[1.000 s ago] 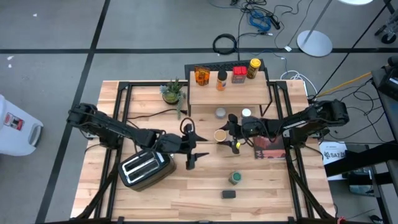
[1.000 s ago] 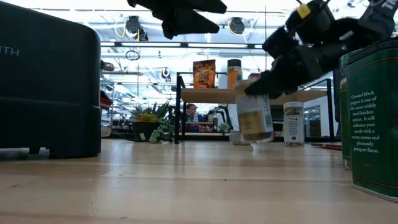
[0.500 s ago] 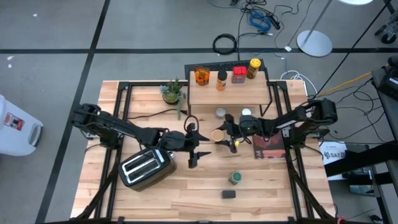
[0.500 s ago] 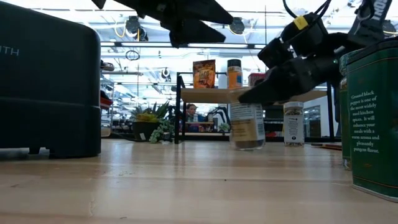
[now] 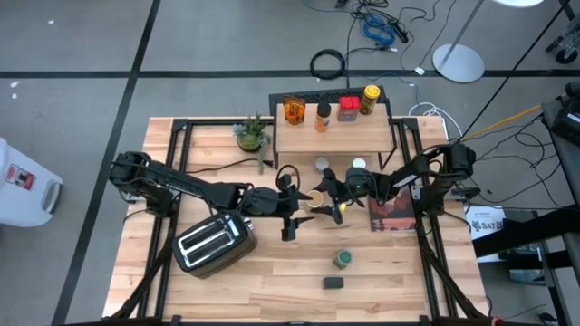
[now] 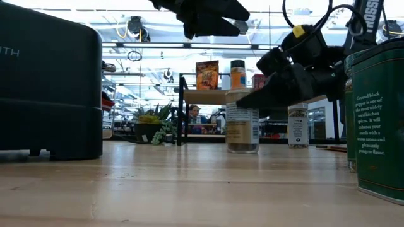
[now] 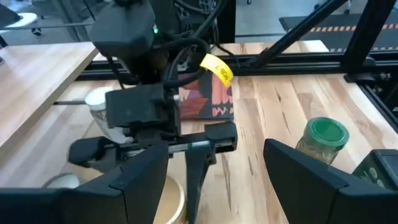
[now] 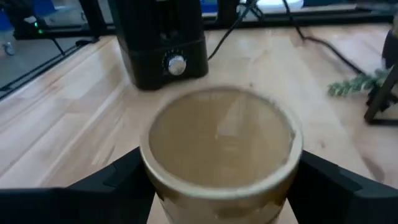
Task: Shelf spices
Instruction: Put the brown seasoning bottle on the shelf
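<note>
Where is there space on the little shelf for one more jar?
The shelf has bare wood along its front half. The back edge is crowded with four spices in a row. On the table, bare room lies in front of the toaster.

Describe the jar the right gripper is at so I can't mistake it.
Find the shelf; in front of it, mid-table, the tan-lidded jar stands upright between the right gripper's fingers. Unlike the two white-lidded jars nearer the shelf, its lid is tan.
</note>
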`<state>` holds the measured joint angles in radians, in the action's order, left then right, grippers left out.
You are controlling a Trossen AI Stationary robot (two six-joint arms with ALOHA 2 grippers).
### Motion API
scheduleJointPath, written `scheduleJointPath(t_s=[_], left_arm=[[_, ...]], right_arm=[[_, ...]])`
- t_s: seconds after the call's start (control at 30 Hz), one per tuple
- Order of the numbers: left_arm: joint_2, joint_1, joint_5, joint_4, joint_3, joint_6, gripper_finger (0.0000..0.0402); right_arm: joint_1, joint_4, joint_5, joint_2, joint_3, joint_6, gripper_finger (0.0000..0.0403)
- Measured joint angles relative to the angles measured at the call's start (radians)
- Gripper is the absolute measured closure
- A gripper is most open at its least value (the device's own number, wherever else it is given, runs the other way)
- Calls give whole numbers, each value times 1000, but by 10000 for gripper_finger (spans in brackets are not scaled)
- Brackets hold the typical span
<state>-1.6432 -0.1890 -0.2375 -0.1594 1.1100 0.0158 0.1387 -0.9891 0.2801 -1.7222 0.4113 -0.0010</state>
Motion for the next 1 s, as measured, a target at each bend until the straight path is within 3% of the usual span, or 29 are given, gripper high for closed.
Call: scheduleJointPath(t_s=[0.37, 0.63, 1.0], left_arm=[[0, 0, -2, 21, 0, 12, 130], [0, 10, -3, 19, 0, 28, 130], [0, 16, -3, 10, -1, 32, 130]], right_arm=[[25, -12, 14, -4, -28, 12, 109], [39, -189, -1, -7, -136, 42, 108], [37, -196, 3, -55, -114, 48, 108]])
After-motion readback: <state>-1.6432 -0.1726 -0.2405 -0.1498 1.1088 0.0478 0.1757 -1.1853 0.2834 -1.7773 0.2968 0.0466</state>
